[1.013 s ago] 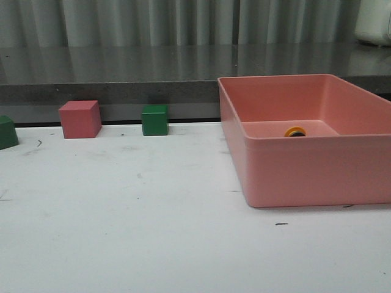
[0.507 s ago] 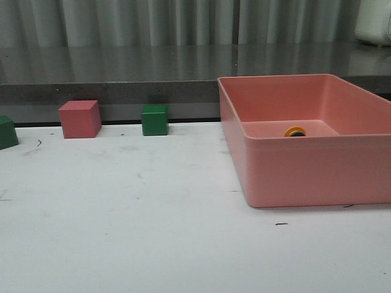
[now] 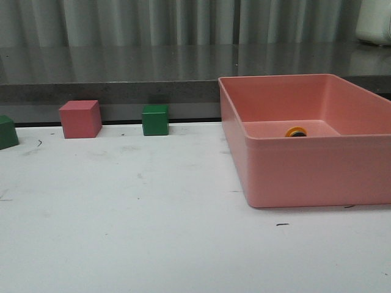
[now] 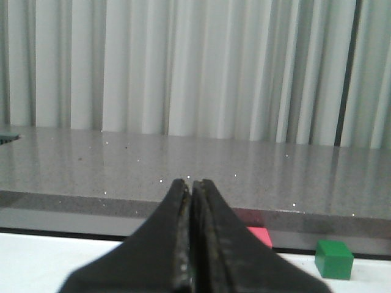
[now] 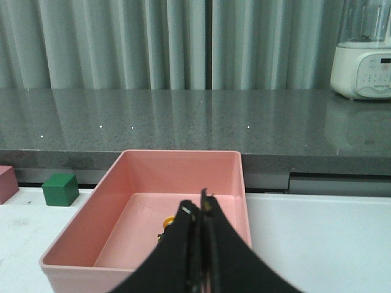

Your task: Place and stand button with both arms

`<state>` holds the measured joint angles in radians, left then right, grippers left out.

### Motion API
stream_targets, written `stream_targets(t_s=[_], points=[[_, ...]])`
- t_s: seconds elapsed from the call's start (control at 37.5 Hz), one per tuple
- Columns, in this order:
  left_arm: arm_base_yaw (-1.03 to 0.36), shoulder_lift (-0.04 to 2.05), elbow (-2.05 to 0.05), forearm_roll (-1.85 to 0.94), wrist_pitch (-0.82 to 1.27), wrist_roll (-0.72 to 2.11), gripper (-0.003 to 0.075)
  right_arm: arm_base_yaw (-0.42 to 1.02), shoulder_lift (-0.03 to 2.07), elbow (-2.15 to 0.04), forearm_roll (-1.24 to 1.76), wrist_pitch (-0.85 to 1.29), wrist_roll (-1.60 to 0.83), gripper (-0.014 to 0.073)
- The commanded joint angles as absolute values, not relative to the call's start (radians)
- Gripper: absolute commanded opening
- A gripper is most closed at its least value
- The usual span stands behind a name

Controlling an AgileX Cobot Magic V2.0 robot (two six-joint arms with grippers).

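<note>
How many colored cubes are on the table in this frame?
3. A green cube at the table's far-left edge, partly cut off; a pink cube right of it; another green cube nearer the pink bin. More could lie outside the view.

Soft, even, diffuse lighting throughout, with faint shadows under the pink bin (image 3: pixel 305 165), pale reflections of the curtain (image 3: pixel 183 21) on the grey counter (image 3: pixel 122 67), mild overall softness, and close gripper fingers (image 4: pixel 183 244) blurred.
</note>
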<state>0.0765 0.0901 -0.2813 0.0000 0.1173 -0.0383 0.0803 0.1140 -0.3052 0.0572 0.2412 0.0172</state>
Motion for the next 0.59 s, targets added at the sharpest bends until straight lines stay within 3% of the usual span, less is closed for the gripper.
stream_targets(t_s=[0.0, 0.21, 0.43, 0.48, 0.56], points=[[0.077, 0.204, -0.355, -0.007, 0.091, -0.039, -0.002, 0.074, 0.256, -0.43, 0.054, 0.26, 0.006, -0.0062], [0.077, 0.362, -0.377, -0.007, 0.076, -0.039, -0.002, 0.076, 0.474, -0.529, 0.057, 0.271, 0.006, -0.0062], [0.077, 0.367, -0.377, -0.007, 0.045, -0.039, -0.0009, 0.076, 0.491, -0.535, 0.062, 0.262, 0.006, -0.0032], [0.077, 0.367, -0.377, -0.007, 0.045, -0.039, 0.0029, 0.076, 0.491, -0.535, 0.062, 0.264, 0.006, 0.0016], [0.077, 0.367, -0.377, -0.007, 0.046, -0.039, 0.0154, 0.076, 0.491, -0.535, 0.062, 0.264, 0.006, 0.0136]])
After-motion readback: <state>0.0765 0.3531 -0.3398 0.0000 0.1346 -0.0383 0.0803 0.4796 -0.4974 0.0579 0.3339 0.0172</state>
